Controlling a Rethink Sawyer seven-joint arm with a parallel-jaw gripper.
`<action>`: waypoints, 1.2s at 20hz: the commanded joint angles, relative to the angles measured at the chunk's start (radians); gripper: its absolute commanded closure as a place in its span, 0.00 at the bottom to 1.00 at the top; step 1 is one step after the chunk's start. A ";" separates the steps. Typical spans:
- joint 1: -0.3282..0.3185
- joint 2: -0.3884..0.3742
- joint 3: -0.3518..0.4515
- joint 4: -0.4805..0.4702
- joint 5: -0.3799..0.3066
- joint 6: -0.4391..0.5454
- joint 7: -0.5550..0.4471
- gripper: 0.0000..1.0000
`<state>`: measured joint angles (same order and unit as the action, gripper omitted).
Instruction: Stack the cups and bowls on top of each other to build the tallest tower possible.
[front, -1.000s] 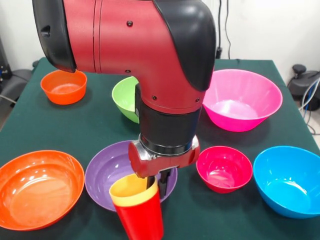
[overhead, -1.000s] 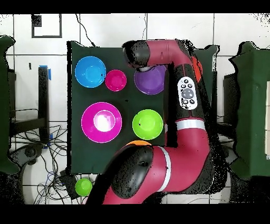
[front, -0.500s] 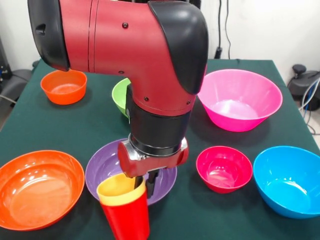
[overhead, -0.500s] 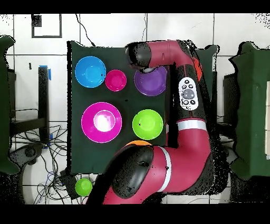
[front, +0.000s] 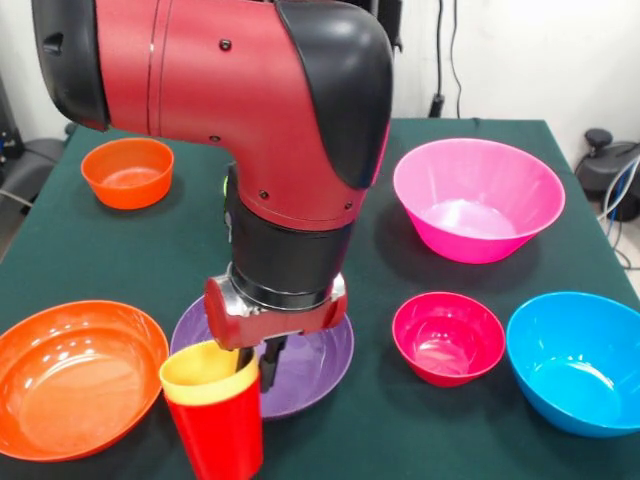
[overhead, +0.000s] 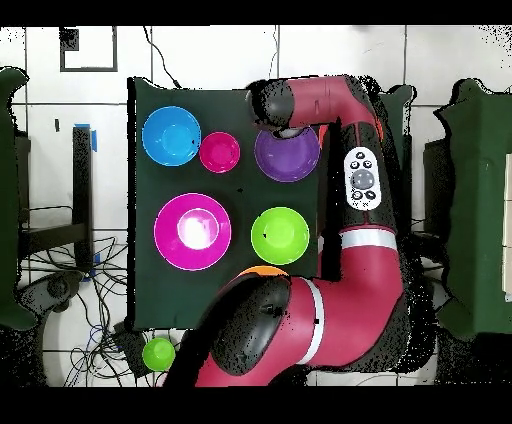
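1. Over the last second the gripper (front: 262, 368) has carried the nested cups leftward across the lower part of the front view, from the purple bowl's (front: 310, 362) right half to its left rim
2. The yellow cup (front: 208, 372) sits nested inside the red cup (front: 220, 440); only its rim and a band of wall show above the red one
3. One dark finger (front: 272, 362) hangs outside the yellow cup's right wall, a second seems to sit inside the rim; the jaws look closed narrowly on that wall, holding both cups
4. The red cup's base is cut off by the bottom edge of the frame
5. Large orange bowl (front: 78, 375) lies at lower left, small orange bowl (front: 127, 172) at upper left, big magenta-pink bowl (front: 477, 198) at upper right, crimson-pink bowl (front: 448, 337) and blue bowl (front: 578, 360) at lower right
6. The green bowl (overhead: 280, 235) shows whole only from overhead, at centre of the green table (front: 180, 240)
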<state>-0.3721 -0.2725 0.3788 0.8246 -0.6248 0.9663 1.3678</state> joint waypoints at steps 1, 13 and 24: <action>0.012 0.040 -0.024 -0.038 0.007 0.209 -0.062 1.00; 0.008 0.046 -0.015 -0.058 0.125 0.439 0.039 1.00; 0.029 0.057 -0.034 -0.073 0.184 0.476 0.111 1.00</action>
<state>-0.3676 -0.2528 0.3572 0.7751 -0.4506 1.3383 1.3682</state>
